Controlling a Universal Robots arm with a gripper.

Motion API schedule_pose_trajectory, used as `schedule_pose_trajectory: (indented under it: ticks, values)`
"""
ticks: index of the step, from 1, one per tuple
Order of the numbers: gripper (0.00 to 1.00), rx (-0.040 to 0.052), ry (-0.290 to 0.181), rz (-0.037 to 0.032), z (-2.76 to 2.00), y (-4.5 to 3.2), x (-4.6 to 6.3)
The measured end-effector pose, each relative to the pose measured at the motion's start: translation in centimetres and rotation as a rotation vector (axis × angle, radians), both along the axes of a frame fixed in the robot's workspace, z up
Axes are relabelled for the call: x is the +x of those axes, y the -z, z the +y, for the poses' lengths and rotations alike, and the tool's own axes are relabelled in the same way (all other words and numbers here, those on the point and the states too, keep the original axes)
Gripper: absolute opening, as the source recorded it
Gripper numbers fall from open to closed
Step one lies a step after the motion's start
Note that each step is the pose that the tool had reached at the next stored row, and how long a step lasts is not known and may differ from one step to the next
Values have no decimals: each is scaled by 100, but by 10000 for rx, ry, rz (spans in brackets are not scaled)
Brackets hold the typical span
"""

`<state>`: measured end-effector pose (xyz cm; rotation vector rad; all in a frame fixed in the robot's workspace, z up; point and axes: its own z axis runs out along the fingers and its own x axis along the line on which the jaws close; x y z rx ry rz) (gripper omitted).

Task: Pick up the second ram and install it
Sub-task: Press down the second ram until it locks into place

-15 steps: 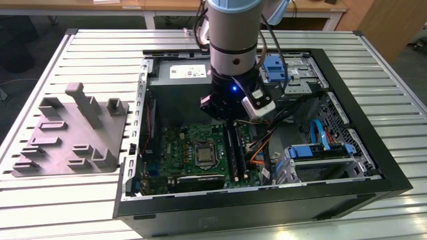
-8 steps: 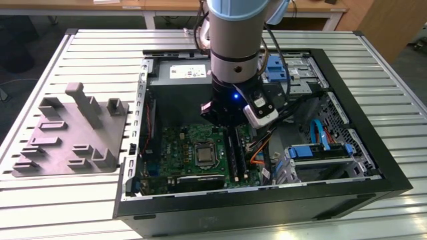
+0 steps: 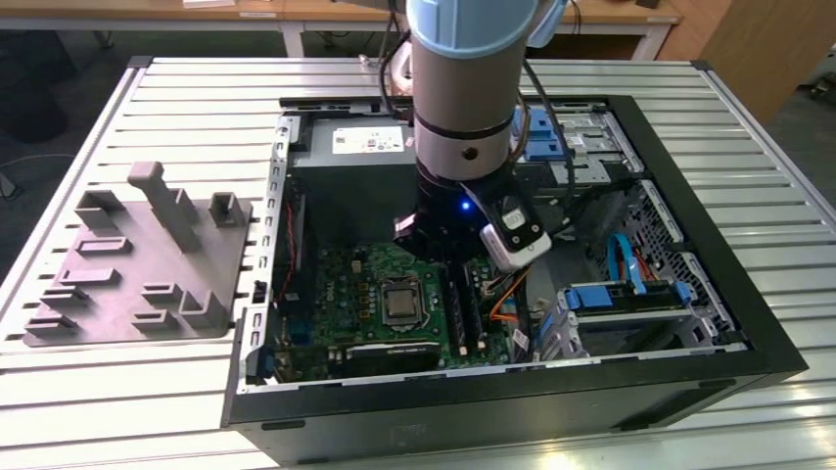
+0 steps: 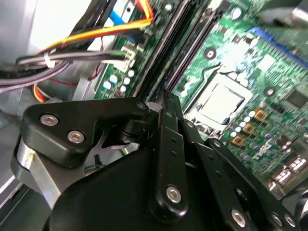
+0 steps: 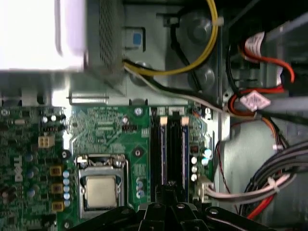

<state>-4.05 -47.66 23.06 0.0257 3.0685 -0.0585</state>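
Gripper low over motherboard slots, second ram just beside.

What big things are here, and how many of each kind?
Robot arm: 1
Open computer case: 1
Green circuit board: 1
Grey moulded plate: 1
Total: 4

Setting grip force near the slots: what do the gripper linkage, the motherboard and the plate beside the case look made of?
Gripper linkage: matte black, probably metal, with bright screw heads. Motherboard: glossy green circuit board with gold-coloured parts. Moulded plate: dull grey, likely plastic; uniform colour, blocky upright shapes.
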Motion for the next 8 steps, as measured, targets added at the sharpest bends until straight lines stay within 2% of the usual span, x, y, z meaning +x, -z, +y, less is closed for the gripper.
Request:
schedule_pose_trajectory:
  ticks: [6,8]
  values:
    - [10,-1,-1,0,-141,0,0]
    - [10,-3,-1,1,-163,-1,0]
